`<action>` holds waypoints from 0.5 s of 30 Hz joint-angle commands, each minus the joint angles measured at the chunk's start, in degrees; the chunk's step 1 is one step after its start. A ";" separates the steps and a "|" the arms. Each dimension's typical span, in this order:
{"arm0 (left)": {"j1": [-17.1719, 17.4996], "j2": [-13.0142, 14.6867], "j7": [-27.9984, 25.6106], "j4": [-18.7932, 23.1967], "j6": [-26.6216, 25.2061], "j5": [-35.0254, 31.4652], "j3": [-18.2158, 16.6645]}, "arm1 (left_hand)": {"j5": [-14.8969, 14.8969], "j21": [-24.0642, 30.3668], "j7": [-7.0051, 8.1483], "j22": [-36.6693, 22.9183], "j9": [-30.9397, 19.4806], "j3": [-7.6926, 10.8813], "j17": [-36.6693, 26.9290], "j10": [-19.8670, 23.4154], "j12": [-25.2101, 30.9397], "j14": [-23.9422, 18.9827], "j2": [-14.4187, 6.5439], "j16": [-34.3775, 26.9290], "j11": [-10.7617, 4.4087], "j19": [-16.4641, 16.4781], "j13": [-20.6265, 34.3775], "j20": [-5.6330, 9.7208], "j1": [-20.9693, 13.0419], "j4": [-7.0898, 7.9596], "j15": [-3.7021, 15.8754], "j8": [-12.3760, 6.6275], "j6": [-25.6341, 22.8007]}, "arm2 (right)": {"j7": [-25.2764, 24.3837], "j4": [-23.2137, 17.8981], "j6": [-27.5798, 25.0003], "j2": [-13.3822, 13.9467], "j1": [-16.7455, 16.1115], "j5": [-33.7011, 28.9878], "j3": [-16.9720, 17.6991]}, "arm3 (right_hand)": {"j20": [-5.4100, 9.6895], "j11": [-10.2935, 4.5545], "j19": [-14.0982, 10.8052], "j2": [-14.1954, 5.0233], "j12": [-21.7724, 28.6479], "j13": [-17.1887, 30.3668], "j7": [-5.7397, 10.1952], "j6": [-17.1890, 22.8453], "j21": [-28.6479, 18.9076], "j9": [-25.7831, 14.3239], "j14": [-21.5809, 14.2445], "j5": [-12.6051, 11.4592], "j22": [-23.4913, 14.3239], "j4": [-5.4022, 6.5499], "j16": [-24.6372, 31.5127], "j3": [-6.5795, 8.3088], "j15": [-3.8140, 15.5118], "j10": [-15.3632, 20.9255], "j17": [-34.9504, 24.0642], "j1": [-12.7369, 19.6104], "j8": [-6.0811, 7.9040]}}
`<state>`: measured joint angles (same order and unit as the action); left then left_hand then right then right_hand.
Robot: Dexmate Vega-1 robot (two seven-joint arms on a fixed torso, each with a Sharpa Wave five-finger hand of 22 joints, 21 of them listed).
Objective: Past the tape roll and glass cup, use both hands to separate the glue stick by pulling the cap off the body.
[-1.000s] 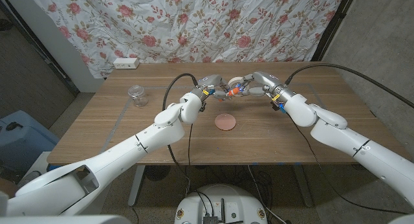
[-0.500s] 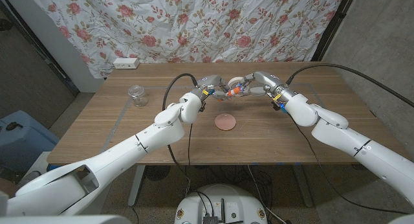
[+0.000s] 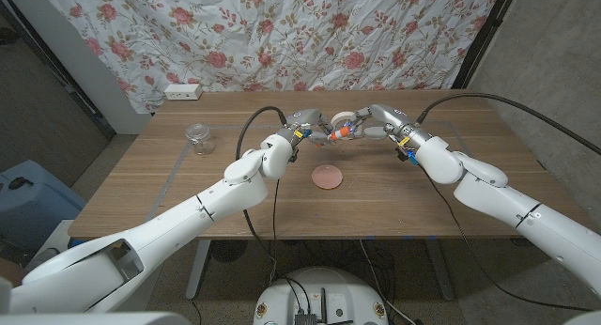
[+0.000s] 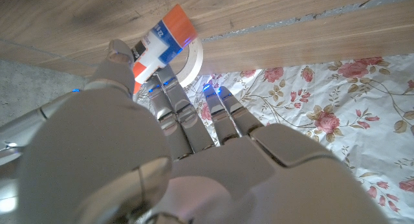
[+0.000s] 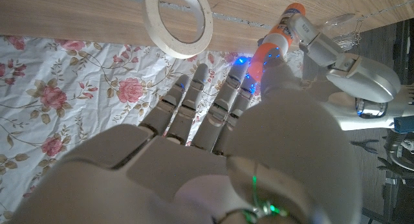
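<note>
The glue stick (image 3: 340, 131), white with orange ends, is held off the table between both hands at the far middle. My left hand (image 3: 310, 124) pinches one end and my right hand (image 3: 376, 119) grips the other. In the left wrist view the glue stick (image 4: 162, 44) sits between the thumb and fingers of my left hand (image 4: 162, 140). The right wrist view shows my right hand (image 5: 213, 146) on the orange end of the glue stick (image 5: 283, 33), with my left hand (image 5: 352, 75) on its white body. The stick looks in one piece. The tape roll (image 3: 346, 116) lies just behind it.
A glass cup (image 3: 198, 137) stands at the table's left. A round pink disc (image 3: 328, 177) lies nearer me, below the hands. A white power strip (image 3: 183, 91) sits at the far left edge. A flowered curtain hangs behind the table.
</note>
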<state>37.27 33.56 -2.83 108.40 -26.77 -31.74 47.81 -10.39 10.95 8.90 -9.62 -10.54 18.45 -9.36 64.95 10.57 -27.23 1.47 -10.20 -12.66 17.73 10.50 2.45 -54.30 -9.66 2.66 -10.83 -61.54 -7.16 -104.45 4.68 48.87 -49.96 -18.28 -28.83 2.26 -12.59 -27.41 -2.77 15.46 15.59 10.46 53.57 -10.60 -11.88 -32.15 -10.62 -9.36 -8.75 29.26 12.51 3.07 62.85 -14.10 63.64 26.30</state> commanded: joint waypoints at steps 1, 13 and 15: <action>0.10 0.07 0.14 0.15 -0.25 -0.15 0.07 | -0.37 -0.17 0.12 -0.05 -0.24 0.09 0.02 0.26 0.26 0.09 -1.44 0.09 -0.15 -0.08 0.19 3.51 -0.90 0.32 7.84 -0.35 -0.74 | 0.57 0.00 0.14 0.24 -0.05 1.22 0.53 | 0.01 0.06 -0.59 -0.48 -0.11 0.24 1.88 3.25 -0.16 -0.08 -0.67 0.01 0.00 0.10 0.04 -0.22 8.92 0.38 -0.01 0.14 0.57; 0.06 0.28 0.25 0.08 -0.28 -0.68 0.35 | -0.37 -0.17 0.11 -0.05 -0.24 0.06 0.02 0.19 0.24 0.09 -1.46 0.10 -0.16 -0.08 0.19 3.50 -0.92 0.30 7.85 -0.29 -0.57 | 0.92 0.10 0.54 0.51 -0.01 2.52 1.10 | -0.19 0.08 -0.66 -0.50 -0.23 0.34 1.91 2.88 -0.10 0.04 -0.62 0.05 0.00 0.06 -0.02 -0.36 8.99 0.31 0.05 0.21 0.37; 0.08 0.21 0.23 0.11 -0.55 -0.88 0.39 | -0.38 -0.17 0.12 -0.05 -0.24 0.05 0.02 0.17 0.24 0.09 -1.47 0.10 -0.16 -0.07 0.19 3.52 -0.93 0.30 7.86 -0.30 -0.58 | 0.84 0.06 0.54 0.54 -0.09 2.68 1.24 | -0.22 0.08 -0.67 -0.50 -0.23 0.37 1.91 2.84 -0.09 0.05 -0.63 0.07 0.00 0.10 -0.01 -0.42 8.91 0.32 0.06 0.13 0.34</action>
<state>37.28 33.67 -2.66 108.45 -27.08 -32.09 47.93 -10.29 10.95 8.90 -9.62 -10.54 18.45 -9.36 64.85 10.54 -27.23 1.46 -10.20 -12.56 17.73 10.58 2.45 -54.30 -9.65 2.66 -10.69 -61.54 -6.72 -104.41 4.92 49.08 -49.99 -16.96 -28.17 2.04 -12.59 -27.63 -2.91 15.24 15.86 10.46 53.57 -10.60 -11.51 -32.15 -10.40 -9.36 -8.52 29.26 12.27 3.07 62.84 -14.02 63.78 26.30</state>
